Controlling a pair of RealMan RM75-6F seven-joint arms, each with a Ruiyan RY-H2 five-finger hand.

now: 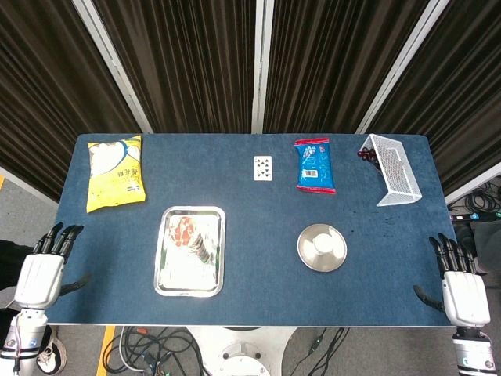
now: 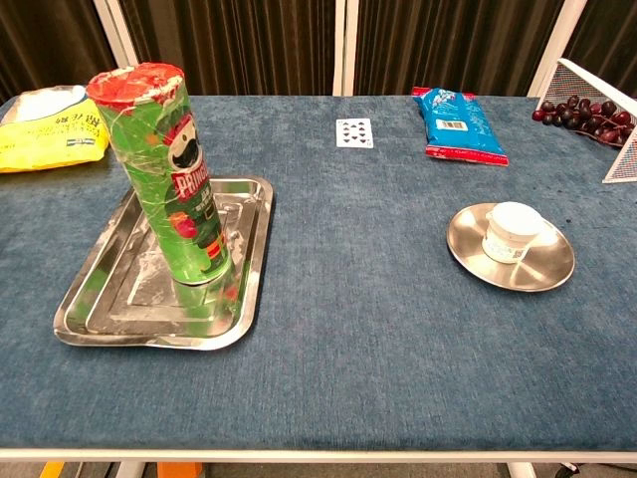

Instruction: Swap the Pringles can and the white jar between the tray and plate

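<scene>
A green Pringles can (image 2: pixel 173 174) with a red lid (image 1: pixel 188 233) stands upright in the steel tray (image 2: pixel 105 299) at the left of the table. The tray (image 1: pixel 168 274) lies left of centre in the head view. A small white jar (image 2: pixel 512 231) sits on the round steel plate (image 2: pixel 552 269) to the right; from above the jar (image 1: pixel 322 245) shows in the plate's (image 1: pixel 305 254) middle. My left hand (image 1: pixel 43 270) hangs open off the table's left edge. My right hand (image 1: pixel 462 286) hangs open off the right edge. Both hold nothing and are out of the chest view.
A yellow chip bag (image 1: pixel 116 172) lies at the back left. A playing card (image 1: pixel 264 168) and a blue snack packet (image 1: pixel 315 165) lie at the back centre. A white wire basket (image 1: pixel 395 168) on its side with dark grapes (image 2: pixel 582 115) stands at the back right.
</scene>
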